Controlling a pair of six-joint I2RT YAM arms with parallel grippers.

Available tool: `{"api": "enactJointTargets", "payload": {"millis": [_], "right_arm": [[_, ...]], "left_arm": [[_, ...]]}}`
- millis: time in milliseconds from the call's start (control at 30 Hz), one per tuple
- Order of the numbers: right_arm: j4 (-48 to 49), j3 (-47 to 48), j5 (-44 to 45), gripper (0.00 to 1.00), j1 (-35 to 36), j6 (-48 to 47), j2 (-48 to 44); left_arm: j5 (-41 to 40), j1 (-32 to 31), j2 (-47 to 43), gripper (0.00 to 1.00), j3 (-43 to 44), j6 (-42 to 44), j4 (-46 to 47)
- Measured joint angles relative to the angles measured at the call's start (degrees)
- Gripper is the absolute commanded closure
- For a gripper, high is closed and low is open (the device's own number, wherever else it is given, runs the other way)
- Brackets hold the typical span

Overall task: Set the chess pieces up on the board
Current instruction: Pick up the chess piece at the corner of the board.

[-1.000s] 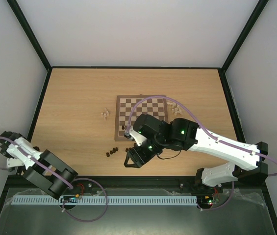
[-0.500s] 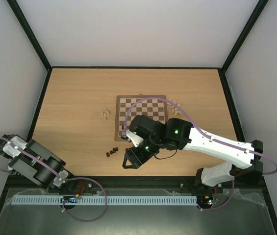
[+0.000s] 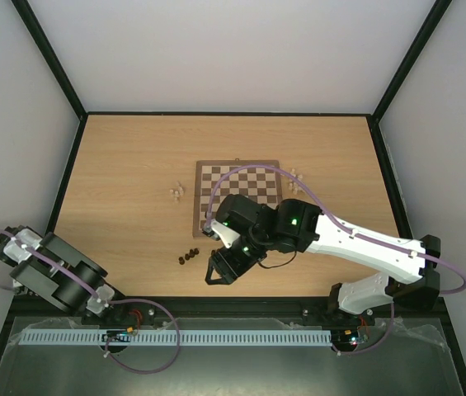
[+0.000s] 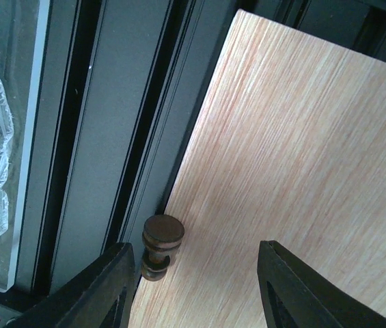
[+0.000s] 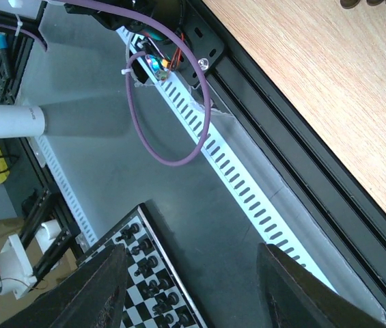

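Left fingers (image 4: 107, 290) apart, dark piece (image 4: 162, 244) beside one; unseen overhead.

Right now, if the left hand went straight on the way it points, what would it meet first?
Probably the dark chess piece at the edge of the table, just ahead of the left hand; depth unclear.

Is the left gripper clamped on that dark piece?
No: the dark piece sits at the table edge beside one finger of the left gripper, jaws standing well apart.
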Motion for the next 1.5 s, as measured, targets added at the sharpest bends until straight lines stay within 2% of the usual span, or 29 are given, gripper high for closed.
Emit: {"api": "enactJointTargets", "payload": {"millis": [567,800,1033,1500], "right_arm": [[0.5,0.0,0.0,0.48,0.0,0.0,1.7],[0.7,0.0,0.0,0.48,0.0,-0.2,2.1],[0.7,-0.1,0.0,0.48,0.0,-0.3,2.1],[1.1,-1.0,0.0,0.48,0.0,-0.7,2.1]], "left_arm": [[-1.4,1.0,4.2,0.60,0.5,0.0,0.2],[-1.8,1.0,4.8,0.70,0.5,-0.1,0.2],[-1.9,1.0,5.0,0.73,0.5,-0.1,0.2],[-1.8,1.0,5.3,0.91,0.7,0.6,0.5]]}}
